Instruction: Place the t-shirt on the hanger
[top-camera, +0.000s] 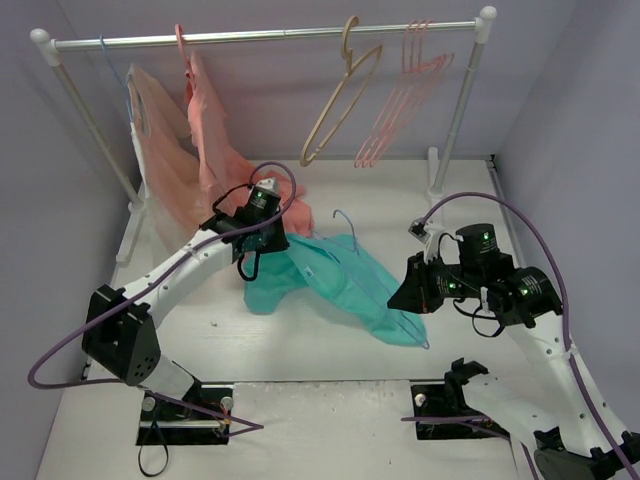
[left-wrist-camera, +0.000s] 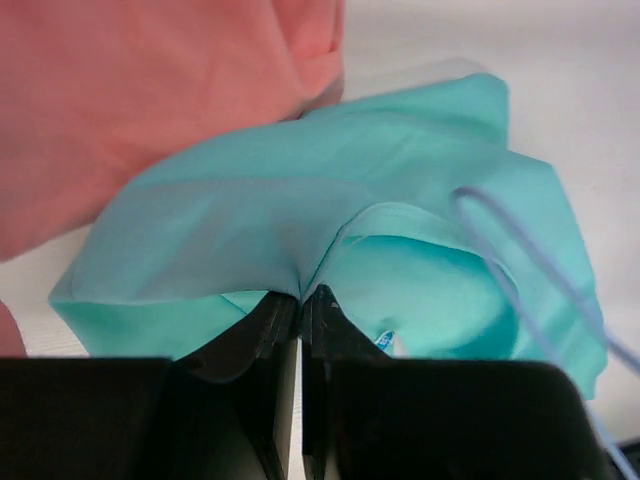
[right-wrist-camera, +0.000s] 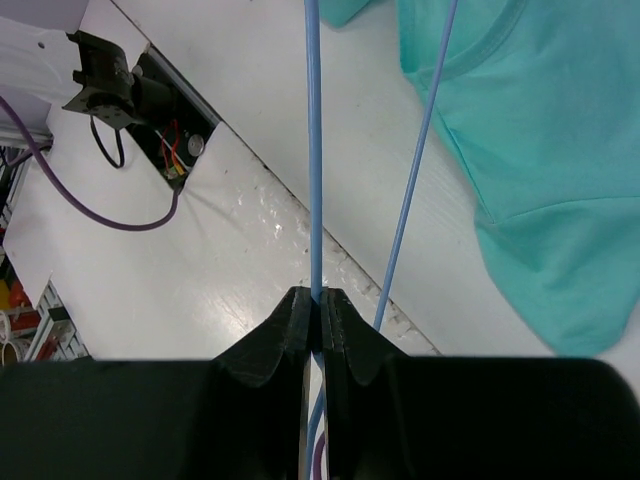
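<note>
The teal t-shirt (top-camera: 340, 285) lies crumpled on the white table in the middle. It also shows in the left wrist view (left-wrist-camera: 300, 200) and the right wrist view (right-wrist-camera: 530, 130). The thin light-blue hanger (top-camera: 350, 232) is held over it, with its hook sticking up at the shirt's far edge. My left gripper (top-camera: 262, 240) is shut on a fold of the shirt's upper left edge (left-wrist-camera: 300, 297), lifting it slightly. My right gripper (top-camera: 405, 295) is shut on one wire of the hanger (right-wrist-camera: 314, 150) at the shirt's right end. A second hanger wire (right-wrist-camera: 420, 150) runs beside it.
A clothes rack (top-camera: 270, 38) spans the back. It holds a pale peach garment (top-camera: 160, 150), a salmon-pink garment (top-camera: 215, 150), a beige hanger (top-camera: 340, 100) and thin pink hangers (top-camera: 405, 95). The salmon garment (left-wrist-camera: 150, 90) hangs just beyond the left gripper. The arm base plates sit at the near edge.
</note>
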